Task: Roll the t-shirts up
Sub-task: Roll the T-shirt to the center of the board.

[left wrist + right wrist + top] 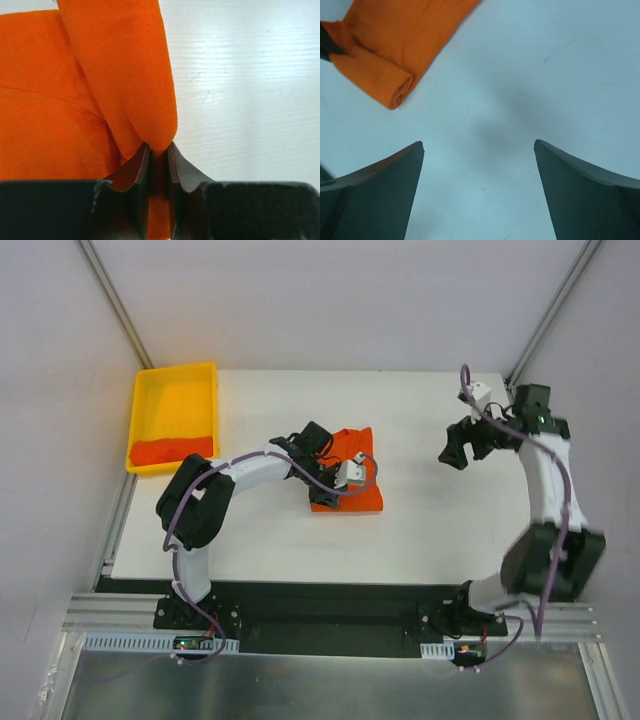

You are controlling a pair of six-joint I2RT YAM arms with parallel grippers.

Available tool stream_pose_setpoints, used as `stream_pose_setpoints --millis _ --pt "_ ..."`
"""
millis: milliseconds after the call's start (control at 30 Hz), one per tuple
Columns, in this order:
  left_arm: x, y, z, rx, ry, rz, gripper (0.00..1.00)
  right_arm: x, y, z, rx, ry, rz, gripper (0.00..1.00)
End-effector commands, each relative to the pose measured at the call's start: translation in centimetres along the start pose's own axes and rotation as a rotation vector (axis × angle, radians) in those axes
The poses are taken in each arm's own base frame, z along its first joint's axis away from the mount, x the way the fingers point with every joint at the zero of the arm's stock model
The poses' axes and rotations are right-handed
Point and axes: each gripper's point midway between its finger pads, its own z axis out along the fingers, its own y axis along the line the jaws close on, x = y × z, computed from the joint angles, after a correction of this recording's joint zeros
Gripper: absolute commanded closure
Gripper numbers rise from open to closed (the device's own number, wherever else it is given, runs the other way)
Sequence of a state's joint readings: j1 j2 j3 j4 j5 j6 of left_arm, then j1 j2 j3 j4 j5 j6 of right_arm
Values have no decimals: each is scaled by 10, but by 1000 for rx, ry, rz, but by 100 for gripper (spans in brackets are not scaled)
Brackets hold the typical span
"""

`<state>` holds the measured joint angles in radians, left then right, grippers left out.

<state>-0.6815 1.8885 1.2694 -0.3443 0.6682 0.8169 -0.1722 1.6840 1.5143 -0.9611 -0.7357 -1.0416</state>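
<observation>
A bright orange t-shirt (352,488) lies folded in the middle of the white table (440,530). My left gripper (328,492) is down on its near left part. The left wrist view shows that gripper (159,150) shut on a raised fold of the orange t-shirt (50,125). My right gripper (462,448) hangs open above bare table to the right, apart from the cloth. In the right wrist view the gripper (479,145) holds nothing, and the t-shirt (385,50) shows a rolled end at the upper left. Another orange t-shirt (172,450) lies in the tray.
A yellow plastic tray (175,390) stands at the table's far left corner. Grey walls with metal posts (115,300) close in the back and sides. The arm bases sit on a black rail (330,615) at the near edge.
</observation>
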Motion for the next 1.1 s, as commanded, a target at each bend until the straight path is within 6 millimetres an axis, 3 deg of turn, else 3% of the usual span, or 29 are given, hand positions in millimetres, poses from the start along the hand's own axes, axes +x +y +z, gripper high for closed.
stream_pose_setpoints --millis 0,33,67,100,133,167,300,333,367,433,533,800,1067 --pt "-27 -25 -8 210 -118 -236 96 -97 28 -61 435 -506 -348 4" --pt "-29 -24 -8 226 -126 -271 96 -90 28 -54 450 -517 -303 4" --pt "-39 -20 -11 245 -160 -282 96 -79 42 -41 372 -464 -248 4" --pt "-37 -22 -8 271 -158 -316 96 -73 60 -30 263 -412 -283 2" --pt "-38 -21 -8 284 -165 -334 96 -87 96 -34 84 -434 -346 4" --pt "-41 -21 -9 295 -171 -339 95 -64 106 -19 9 -331 -258 4" --pt "-38 -25 -4 366 -192 -397 95 -35 127 8 53 -203 -407 4" --pt "-37 -27 -4 381 -191 -416 95 -28 128 13 45 -180 -506 4" --pt "-38 -24 -5 385 -197 -423 95 -7 132 24 15 -127 -524 4" --pt "-33 -21 -4 400 -202 -460 95 9 139 38 -48 -90 -634 4" --pt "-30 -17 -4 401 -208 -479 94 28 147 59 -151 -49 -657 4" --pt "-24 -13 -5 419 -227 -528 94 41 164 106 -281 -28 -858 4" --pt "-22 -10 -8 437 -250 -567 94 46 163 143 -326 5 -933 4"
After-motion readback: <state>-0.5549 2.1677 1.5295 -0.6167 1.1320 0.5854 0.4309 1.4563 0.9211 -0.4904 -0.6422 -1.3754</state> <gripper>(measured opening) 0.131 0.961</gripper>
